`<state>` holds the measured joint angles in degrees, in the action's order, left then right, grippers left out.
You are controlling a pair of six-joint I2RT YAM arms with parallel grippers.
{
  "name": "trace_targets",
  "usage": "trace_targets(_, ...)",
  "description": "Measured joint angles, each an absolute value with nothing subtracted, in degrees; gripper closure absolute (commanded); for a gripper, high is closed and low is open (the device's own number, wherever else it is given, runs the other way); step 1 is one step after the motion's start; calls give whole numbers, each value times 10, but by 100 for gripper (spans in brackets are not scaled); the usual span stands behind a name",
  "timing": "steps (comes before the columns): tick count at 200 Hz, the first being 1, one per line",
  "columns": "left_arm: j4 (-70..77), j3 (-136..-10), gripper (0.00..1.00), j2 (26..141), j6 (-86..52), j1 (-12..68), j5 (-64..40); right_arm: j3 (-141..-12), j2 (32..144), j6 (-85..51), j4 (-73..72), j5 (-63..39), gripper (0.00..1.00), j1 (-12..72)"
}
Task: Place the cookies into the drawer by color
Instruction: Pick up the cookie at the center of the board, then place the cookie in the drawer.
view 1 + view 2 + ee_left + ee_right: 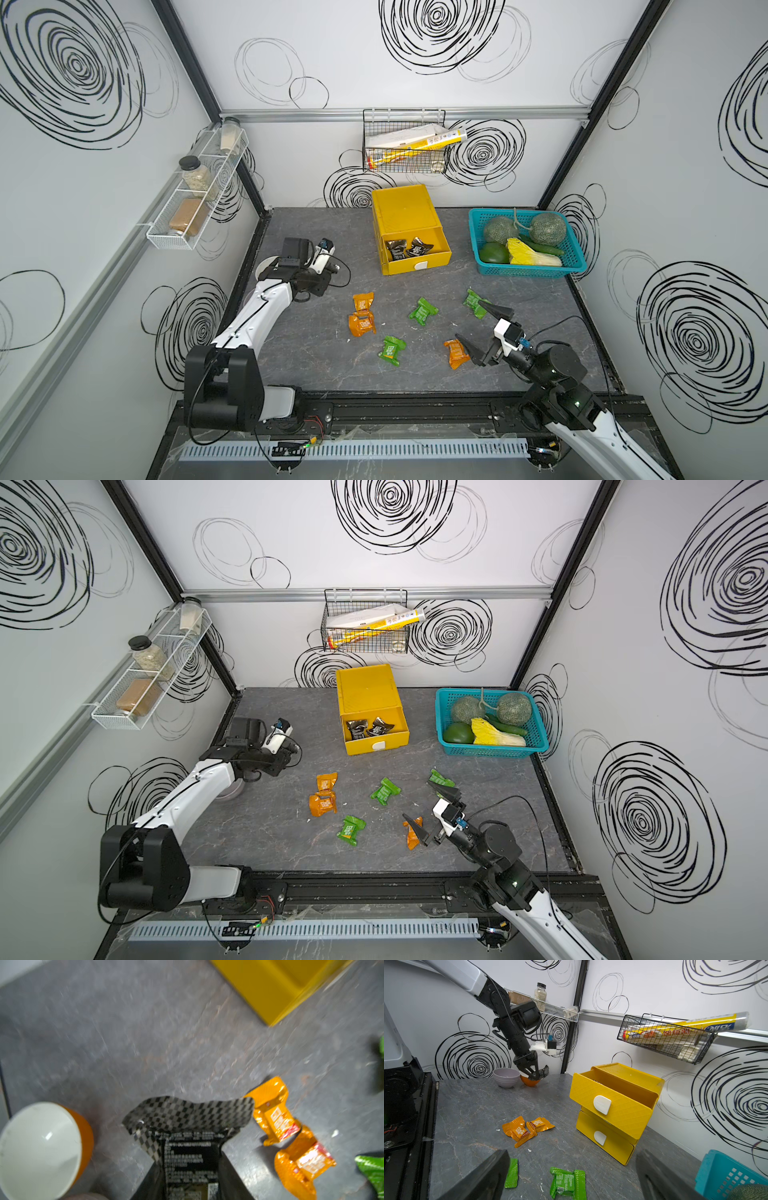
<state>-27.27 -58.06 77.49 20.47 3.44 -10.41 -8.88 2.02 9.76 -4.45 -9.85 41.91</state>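
My left gripper [191, 1169] is shut on a black checkered cookie packet [191, 1115], held a little above the table's left side beside an orange bowl [41, 1147]. The yellow drawer chest [401, 208] stands at the back with its top drawer pulled out, and two black packets [407, 248] lie in it. On the table lie three orange packets [363, 302] [362, 325] [456, 353] and three green ones [422, 311] [392, 350] [473, 301]. My right gripper [482, 328] hangs open over the front right, above a green packet [566, 1183].
A teal basket [532, 272] of melons and vegetables sits at the back right. A grey bowl stack [506, 1077] stands next to the orange bowl at the left edge. A black wire basket [405, 166] hangs on the back wall, and a jar shelf [195, 195] on the left wall.
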Motion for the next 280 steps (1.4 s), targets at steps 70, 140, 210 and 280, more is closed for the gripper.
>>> trace_targets(70,-274,-794,69,812,173,196,-116,-89,20,98,-47,-90,0,419)
trace_targets(140,-303,-945,69,956,165,309,-97,-89,21,99,-47,-88,0,419)
trace_targets(210,-319,-1006,58,1028,170,347,-68,-89,20,99,-47,-89,0,419)
trace_targets(280,-320,-1006,17,1031,164,348,-44,-89,19,99,-47,-91,0,419)
